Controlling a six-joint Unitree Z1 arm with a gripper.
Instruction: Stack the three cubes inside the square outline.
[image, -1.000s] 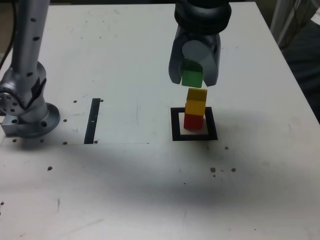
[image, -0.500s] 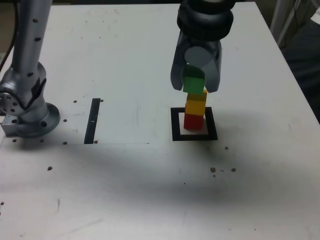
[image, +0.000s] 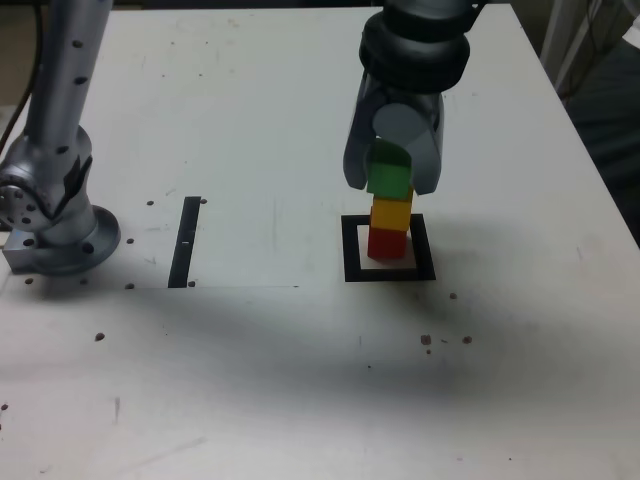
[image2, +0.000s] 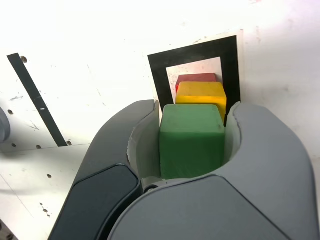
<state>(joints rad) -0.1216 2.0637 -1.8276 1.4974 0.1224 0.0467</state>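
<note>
The gripper (image: 392, 180) hung above the square outline (image: 352, 248) with its two grey jaws closed on the sides of the green cube (image: 389, 179). In the wrist view the jaws pressed against both faces of this cube (image2: 191, 140). The green cube sat on top of the yellow cube (image: 391, 213), and the yellow cube stood on the red cube (image: 387, 243), which rested on the pale centre of the square outline. The three cubes made one column, slightly uneven. On the white table (image: 250, 380), well apart from the outline toward the exterior view's left, lay a thin black strip (image: 185, 241), and beyond it stood the arm's grey base (image: 55, 225).
</note>
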